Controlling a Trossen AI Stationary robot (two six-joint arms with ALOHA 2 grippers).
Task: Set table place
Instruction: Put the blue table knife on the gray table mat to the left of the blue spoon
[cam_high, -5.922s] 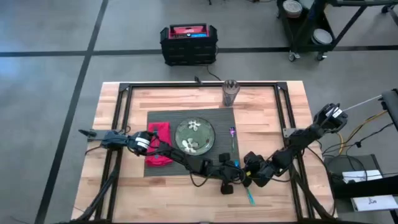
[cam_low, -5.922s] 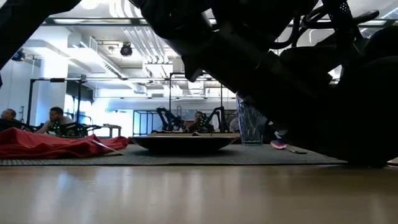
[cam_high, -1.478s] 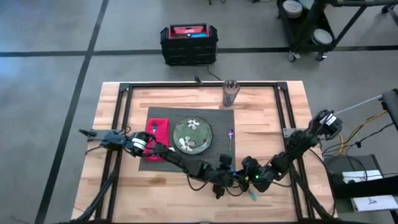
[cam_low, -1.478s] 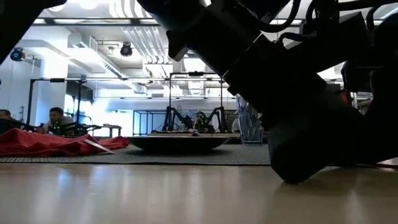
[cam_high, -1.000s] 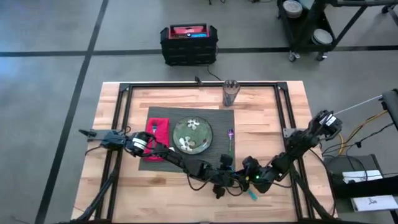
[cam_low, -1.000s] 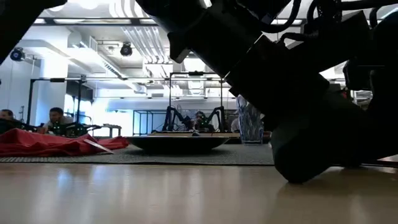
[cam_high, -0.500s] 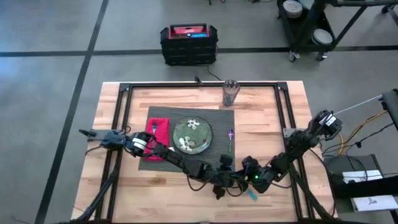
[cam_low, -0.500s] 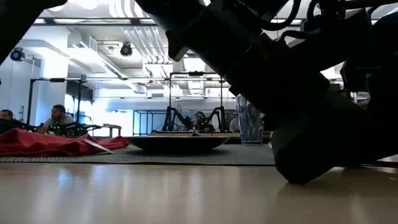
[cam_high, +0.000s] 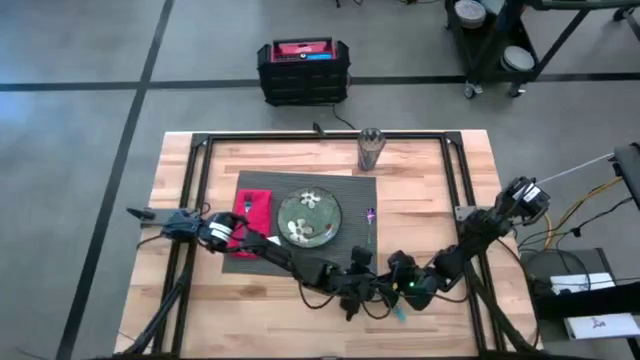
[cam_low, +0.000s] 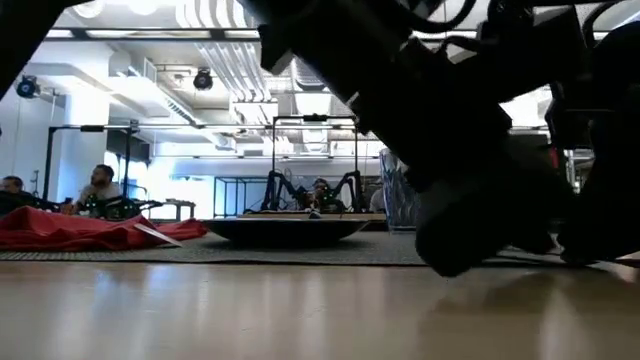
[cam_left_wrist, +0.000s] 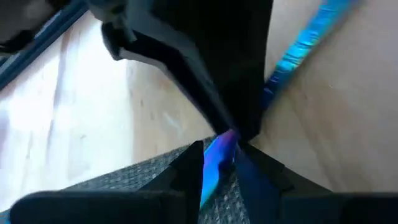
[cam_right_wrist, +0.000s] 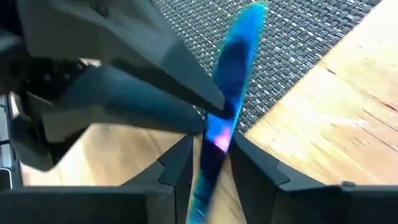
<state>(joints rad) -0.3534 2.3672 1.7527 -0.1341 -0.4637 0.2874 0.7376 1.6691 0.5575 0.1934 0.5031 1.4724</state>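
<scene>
A thin blue utensil lies across the near edge of the dark grey placemat, right of the table's middle. My left gripper and my right gripper meet over it, both shut on it. On the placemat rest a red napkin, a green flower-patterned plate and a purple utensil. A clear glass stands at the mat's far right corner. My left gripper pinches the blue utensil between its two fingers near one end, over the placemat's edge, coming low from the table's left. The rest of the utensil runs on past the fingers. Whether it is clear of the table, I cannot tell. My right gripper pinches the same utensil's shaft between its two fingers, right beside the left gripper's fingertips. It comes low from the table's right, its fingers across the shaft. One end of the utensil reaches out over the placemat.
Both arms lie low across the table's near half. Bare wood shows near the front left. Beyond the far edge stands a black and red box on the floor. People sit in the room behind.
Both grippers have shifted a little toward the table's left edge, staying together on the blue utensil, which has moved with them.
</scene>
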